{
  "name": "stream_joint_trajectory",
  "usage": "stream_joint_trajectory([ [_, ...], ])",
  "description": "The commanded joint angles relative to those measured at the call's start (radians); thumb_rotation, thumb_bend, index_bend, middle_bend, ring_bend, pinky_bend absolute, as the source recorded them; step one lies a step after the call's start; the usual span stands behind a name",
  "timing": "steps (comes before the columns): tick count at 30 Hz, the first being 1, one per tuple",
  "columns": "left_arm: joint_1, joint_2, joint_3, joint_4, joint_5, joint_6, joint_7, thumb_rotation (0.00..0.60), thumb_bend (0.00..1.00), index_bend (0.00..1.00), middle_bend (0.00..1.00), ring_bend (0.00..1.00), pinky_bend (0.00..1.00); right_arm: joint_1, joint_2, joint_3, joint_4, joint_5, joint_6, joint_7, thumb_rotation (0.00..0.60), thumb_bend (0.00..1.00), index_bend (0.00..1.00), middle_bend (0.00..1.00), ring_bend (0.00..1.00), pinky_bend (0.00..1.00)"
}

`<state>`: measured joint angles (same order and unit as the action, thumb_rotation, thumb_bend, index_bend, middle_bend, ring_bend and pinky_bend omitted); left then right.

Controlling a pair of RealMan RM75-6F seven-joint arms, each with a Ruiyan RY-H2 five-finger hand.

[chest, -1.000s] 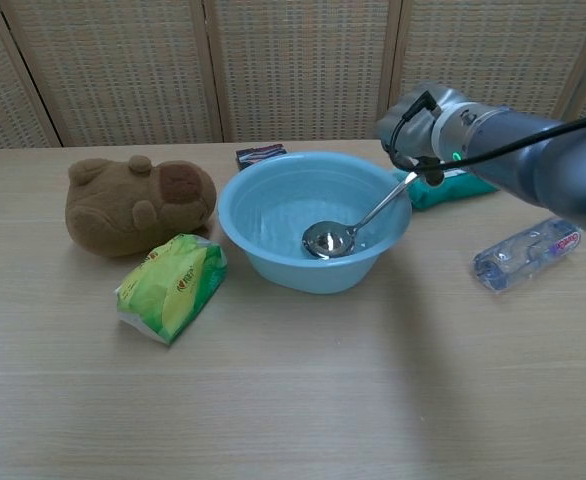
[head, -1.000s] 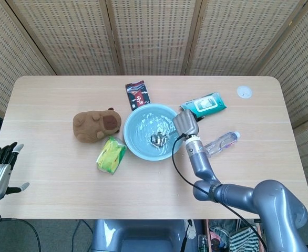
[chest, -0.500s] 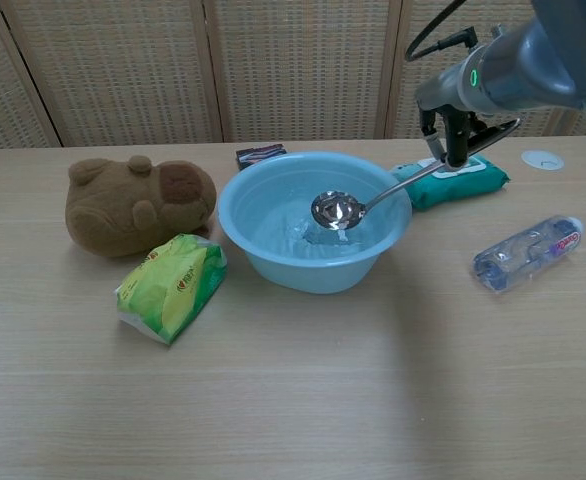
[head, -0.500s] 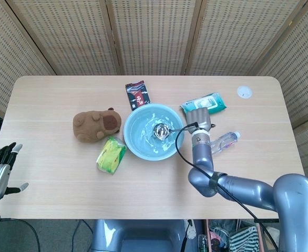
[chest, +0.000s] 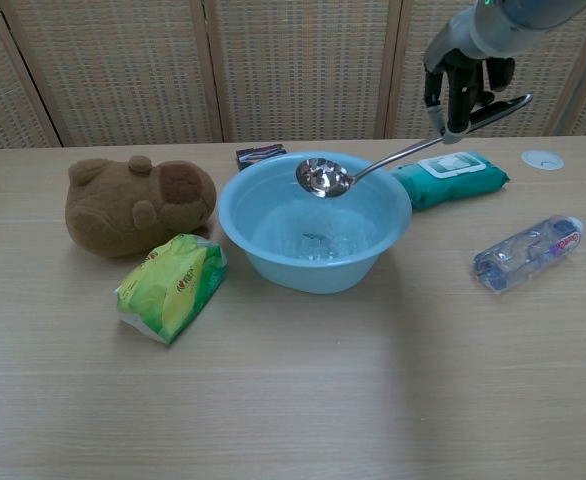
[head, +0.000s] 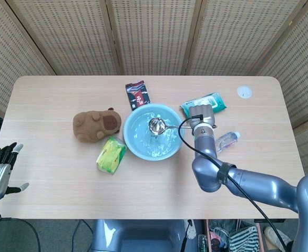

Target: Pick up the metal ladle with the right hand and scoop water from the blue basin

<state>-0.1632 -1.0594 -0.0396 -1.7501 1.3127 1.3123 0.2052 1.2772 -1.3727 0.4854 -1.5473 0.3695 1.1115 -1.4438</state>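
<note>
R robot hand [chest: 465, 85] raised, fingers closed; L robot hand [head: 0, 170] open, also raised.

A shiny silver ladle [chest: 325, 179], pale blue basin [chest: 273, 252], brown plush toy [chest: 133, 205], yellow-green packet [chest: 168, 285], teal wipes pack [chest: 453, 180], and possibly red-labelled clear bottle [chest: 526, 252].

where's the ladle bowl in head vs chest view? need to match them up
Head view: the metal ladle has its bowl centre frame, over the blue basin, handle running right to the right hand.
Chest view: ladle bowl upper centre, raised above the basin's far rim, right hand at top right.
Shared landmark: the green wipes pack, right of the basin.
</note>
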Motion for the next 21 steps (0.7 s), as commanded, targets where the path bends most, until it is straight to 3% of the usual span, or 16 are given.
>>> stream_joint_trajectory([
  [1, -0.001, 0.000, 0.001, 0.001, 0.000, -0.002, -0.001, 0.600, 0.00, 0.00, 0.00, 0.00, 0.00, 0.016, 0.018, 0.010, -0.009, 0.040, 0.017, -0.014, 0.600, 0.69, 0.74, 0.99, 0.79, 1.00],
  [5, -0.007, 0.004, -0.001, 0.011, -0.011, -0.020, -0.016, 0.600, 0.00, 0.00, 0.00, 0.00, 0.00, 0.048, 0.038, 0.038, 0.001, 0.146, 0.059, -0.063, 0.600, 0.69, 0.74, 0.99, 0.79, 1.00],
  [14, -0.019, 0.009, -0.008, 0.022, -0.034, -0.047, -0.032, 0.600, 0.00, 0.00, 0.00, 0.00, 0.00, 0.097, 0.032, 0.078, 0.054, 0.271, 0.116, -0.167, 0.600, 0.69, 0.74, 0.99, 0.79, 1.00],
  [21, -0.031, 0.005, -0.012, 0.030, -0.061, -0.070, -0.026, 0.600, 0.00, 0.00, 0.00, 0.00, 0.00, 0.123, 0.011, 0.143, 0.115, 0.340, 0.145, -0.239, 0.600, 0.69, 0.74, 0.99, 0.79, 1.00],
])
